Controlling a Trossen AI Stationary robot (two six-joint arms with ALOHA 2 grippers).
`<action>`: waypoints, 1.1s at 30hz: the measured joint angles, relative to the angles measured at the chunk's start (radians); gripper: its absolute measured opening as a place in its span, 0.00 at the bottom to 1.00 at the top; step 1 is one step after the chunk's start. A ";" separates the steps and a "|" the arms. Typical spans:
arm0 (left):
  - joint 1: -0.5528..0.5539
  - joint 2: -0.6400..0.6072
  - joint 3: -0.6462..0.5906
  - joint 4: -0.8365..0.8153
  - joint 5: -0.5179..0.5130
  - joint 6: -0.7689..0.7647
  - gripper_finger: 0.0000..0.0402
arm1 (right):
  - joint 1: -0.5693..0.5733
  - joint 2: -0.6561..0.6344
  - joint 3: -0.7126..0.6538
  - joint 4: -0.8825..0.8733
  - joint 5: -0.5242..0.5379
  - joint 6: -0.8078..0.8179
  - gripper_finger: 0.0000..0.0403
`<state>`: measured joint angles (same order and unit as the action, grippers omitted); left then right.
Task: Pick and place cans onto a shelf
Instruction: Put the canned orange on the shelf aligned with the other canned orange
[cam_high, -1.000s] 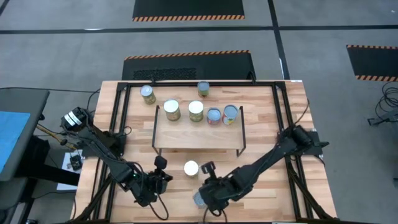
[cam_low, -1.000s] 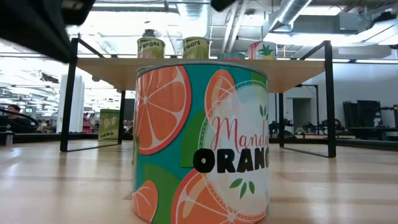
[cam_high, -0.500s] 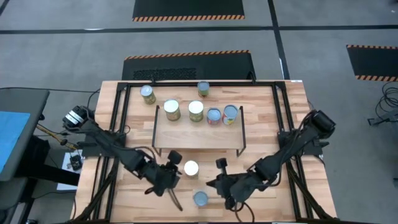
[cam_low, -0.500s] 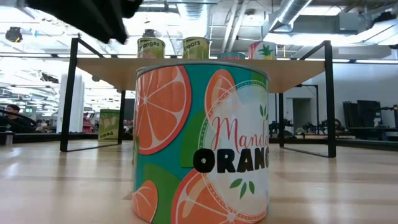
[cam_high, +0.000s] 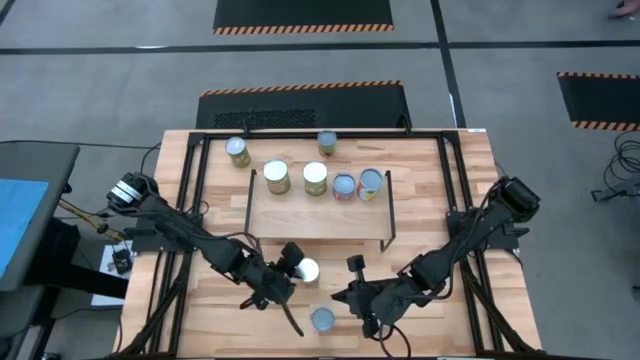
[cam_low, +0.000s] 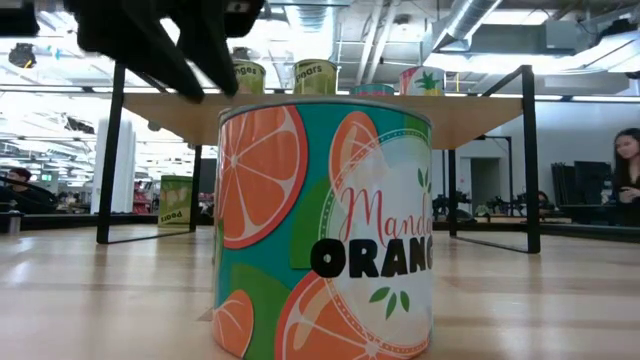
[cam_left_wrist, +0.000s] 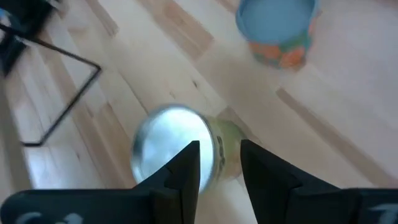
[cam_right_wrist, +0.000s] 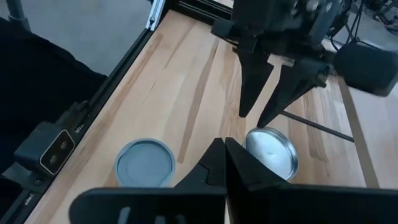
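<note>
Pickup looks the step in hand: left gripper, fingers spread, hangs just over the silver-topped can between the shelf and the table's front edge (right gripper waits closed nearby), so lowering and squeezing comes next.

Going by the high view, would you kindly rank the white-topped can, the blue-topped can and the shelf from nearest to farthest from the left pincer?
1. White-topped can: right beside the left pincer, in front of the shelf.
2. Blue-topped can: farther off, near the table's front edge, by the right pincer.
3. Shelf: its front edge is about as far as the blue-topped can, too close to call.
</note>
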<state>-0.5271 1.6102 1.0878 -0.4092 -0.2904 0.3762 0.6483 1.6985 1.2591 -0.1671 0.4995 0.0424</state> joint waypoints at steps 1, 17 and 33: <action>0.002 0.008 -0.001 -0.004 -0.002 0.004 0.27 | 0.000 0.000 0.000 0.000 0.000 0.000 0.02; 0.041 0.014 -0.033 0.027 0.002 0.024 0.16 | 0.006 0.000 0.000 0.019 -0.001 -0.006 0.02; 0.078 0.012 -0.045 0.031 0.053 0.043 0.11 | 0.007 0.000 0.000 0.033 -0.002 -0.016 0.02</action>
<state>-0.4490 1.6222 1.0424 -0.3780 -0.2378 0.4196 0.6556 1.6989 1.2591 -0.1339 0.4975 0.0260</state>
